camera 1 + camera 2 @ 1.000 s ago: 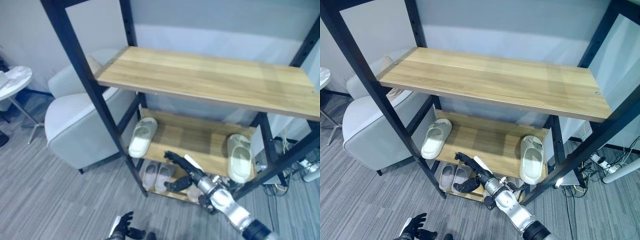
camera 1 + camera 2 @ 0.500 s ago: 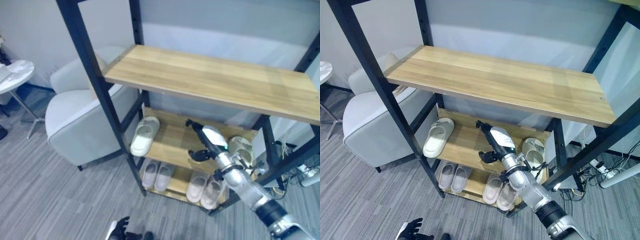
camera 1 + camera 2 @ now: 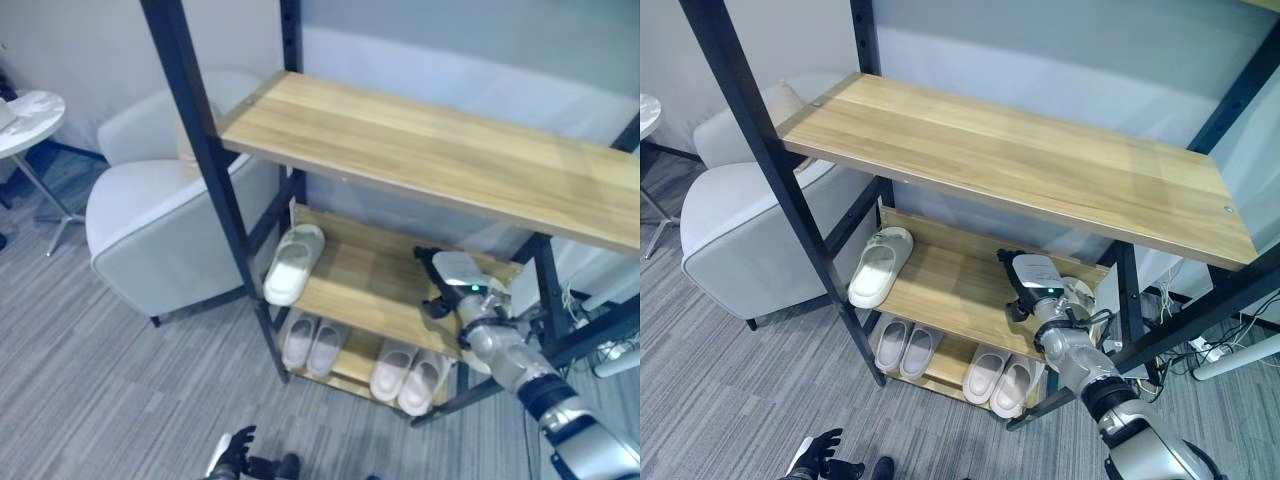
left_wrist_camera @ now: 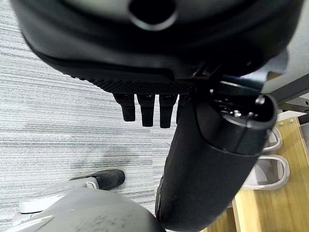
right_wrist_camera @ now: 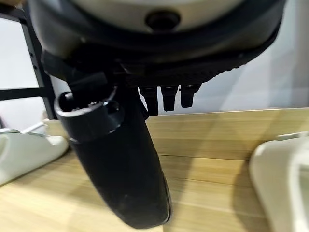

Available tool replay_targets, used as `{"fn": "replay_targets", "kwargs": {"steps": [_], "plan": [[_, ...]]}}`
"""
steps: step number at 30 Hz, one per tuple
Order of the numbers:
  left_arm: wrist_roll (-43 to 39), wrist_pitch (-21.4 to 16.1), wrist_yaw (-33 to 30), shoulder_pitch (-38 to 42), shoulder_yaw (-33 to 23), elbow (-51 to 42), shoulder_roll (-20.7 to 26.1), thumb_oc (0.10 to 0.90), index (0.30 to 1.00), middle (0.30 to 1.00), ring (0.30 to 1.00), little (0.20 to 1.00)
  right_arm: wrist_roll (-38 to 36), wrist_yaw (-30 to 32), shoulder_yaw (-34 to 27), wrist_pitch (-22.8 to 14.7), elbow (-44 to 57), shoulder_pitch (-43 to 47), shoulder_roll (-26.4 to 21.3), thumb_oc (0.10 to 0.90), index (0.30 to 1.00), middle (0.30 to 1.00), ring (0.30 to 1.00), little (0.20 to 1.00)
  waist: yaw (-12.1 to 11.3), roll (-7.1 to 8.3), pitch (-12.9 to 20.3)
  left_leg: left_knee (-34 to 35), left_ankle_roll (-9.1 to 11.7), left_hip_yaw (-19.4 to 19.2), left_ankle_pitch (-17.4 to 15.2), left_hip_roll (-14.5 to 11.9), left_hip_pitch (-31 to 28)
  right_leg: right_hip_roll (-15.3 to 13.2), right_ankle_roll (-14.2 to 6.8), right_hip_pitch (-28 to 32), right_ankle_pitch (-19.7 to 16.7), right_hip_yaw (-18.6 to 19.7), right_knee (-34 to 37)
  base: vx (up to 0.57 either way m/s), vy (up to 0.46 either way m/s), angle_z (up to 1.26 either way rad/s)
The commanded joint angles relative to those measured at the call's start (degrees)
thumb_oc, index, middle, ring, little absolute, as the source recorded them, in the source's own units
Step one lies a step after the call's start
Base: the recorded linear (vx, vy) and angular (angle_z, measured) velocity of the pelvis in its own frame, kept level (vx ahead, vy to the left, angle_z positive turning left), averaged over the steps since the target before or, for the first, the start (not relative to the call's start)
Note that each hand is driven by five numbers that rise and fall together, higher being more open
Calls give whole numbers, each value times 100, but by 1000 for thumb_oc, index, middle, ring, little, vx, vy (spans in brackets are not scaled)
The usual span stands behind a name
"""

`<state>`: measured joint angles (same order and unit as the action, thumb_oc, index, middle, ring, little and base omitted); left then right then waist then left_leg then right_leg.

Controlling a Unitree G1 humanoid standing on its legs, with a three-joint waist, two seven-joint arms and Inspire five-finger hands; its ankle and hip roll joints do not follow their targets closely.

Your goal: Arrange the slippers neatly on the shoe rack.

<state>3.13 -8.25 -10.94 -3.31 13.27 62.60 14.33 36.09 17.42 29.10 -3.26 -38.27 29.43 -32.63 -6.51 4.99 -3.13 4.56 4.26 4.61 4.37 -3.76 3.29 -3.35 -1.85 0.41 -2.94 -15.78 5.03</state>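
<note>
Right robot hand (image 3: 1035, 285) over middle shelf (image 3: 950, 290), fingers straight, holding nothing, cream slipper (image 5: 285, 179) just beside; left robot hand (image 3: 238, 459) low, relaxed.

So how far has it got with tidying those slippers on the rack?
Partly done, it seems. Two pairs sit side by side on the bottom shelf. On the middle shelf, one cream slipper lies at the left end and its mate at the right end, apart. The right hand is open beside the right one, holding nothing. The left hand hangs low. Pairing those two looks like what remains.
</note>
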Motion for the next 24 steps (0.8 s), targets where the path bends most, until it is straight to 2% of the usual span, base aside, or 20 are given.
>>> {"fn": "replay_targets", "kwargs": {"steps": [1,15,24], "plan": [[183,-135,-25,145,482,424,-231,800,900,900,900,900,147,466,-13,53,-21,997,-546,800,900,900,900,900,-122,8,82,44,-4,-389,-604,35,-181,-365,-585,245,307,95,-3,-6,28,-6],[209,-146,79,163,510,487,-238,800,900,900,900,900,344,354,108,99,-415,1002,-1415,800,900,900,900,900,-8,58,66,44,1,-362,-594,77,-38,-428,-625,98,262,91,-3,-1,2,0],[199,-141,129,191,532,464,-253,800,900,900,900,900,253,233,-62,81,-99,958,-1767,800,900,900,900,900,78,90,66,44,7,-364,-597,76,-4,-429,-629,36,250,93,-3,0,0,0]]}}
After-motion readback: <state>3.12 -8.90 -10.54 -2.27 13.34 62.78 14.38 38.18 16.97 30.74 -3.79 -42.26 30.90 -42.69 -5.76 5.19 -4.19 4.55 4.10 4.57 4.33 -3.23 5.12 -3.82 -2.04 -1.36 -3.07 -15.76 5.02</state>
